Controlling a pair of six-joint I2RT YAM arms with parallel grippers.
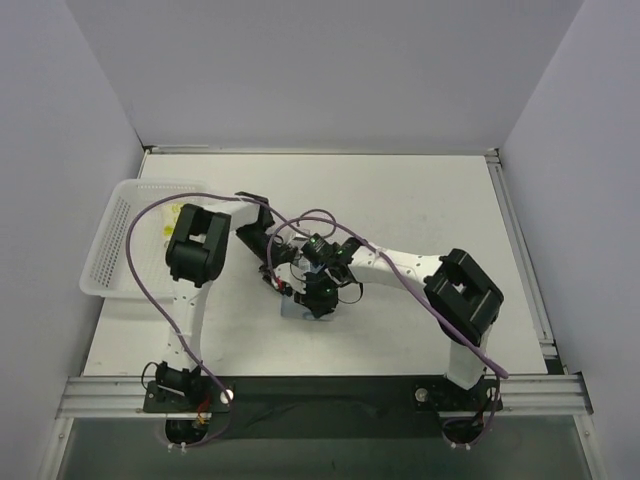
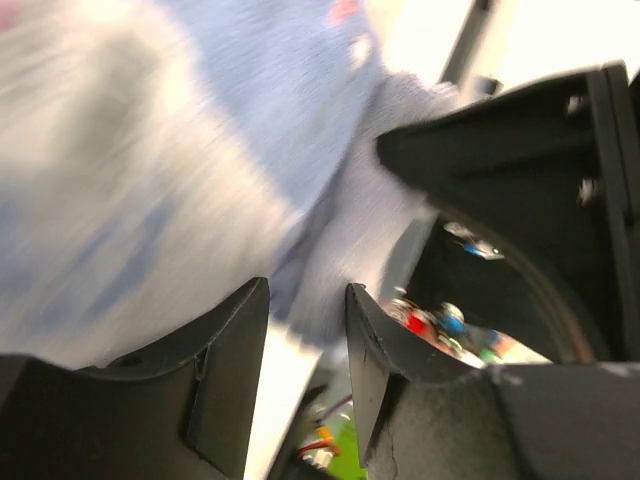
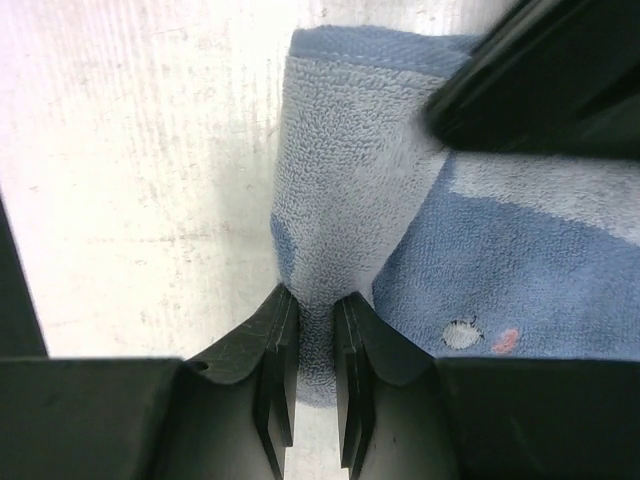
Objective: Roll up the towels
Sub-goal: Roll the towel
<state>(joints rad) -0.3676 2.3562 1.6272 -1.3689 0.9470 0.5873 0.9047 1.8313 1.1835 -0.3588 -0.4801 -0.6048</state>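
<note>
At the middle of the white table, the light blue terry-cloth towel is found lying under both wrists. It is crossed by paler bands and marked with a small white and pink print. From above it is almost wholly covered by the two black wrists, and only a pale corner can be made out at their near side.

A raised fold of this towel is pinched tightly between the fingers of the right gripper, with cloth bulging above the fingertips. The upper right of the right wrist view is blocked by the black body of the left gripper, which is set against the same towel. In the blurred left wrist view, the left gripper's fingers are seen standing apart. A lobe of the towel hangs at the gap between them, and it is not squeezed.

At the table's left edge a white plastic mesh basket is placed, well apart from the blue towel. Inside it a cream-white cloth with yellow prints is seen, though much of it is hidden by the left arm's elbow and by a purple cable looping over the basket. A second purple cable is draped across the wrists and along the right arm.

Two towels, two arms, two grippers, two purple cables and one basket are counted. The table is enclosed by plain pale panels on three sides, and a metal rail runs along its near edge.
</note>
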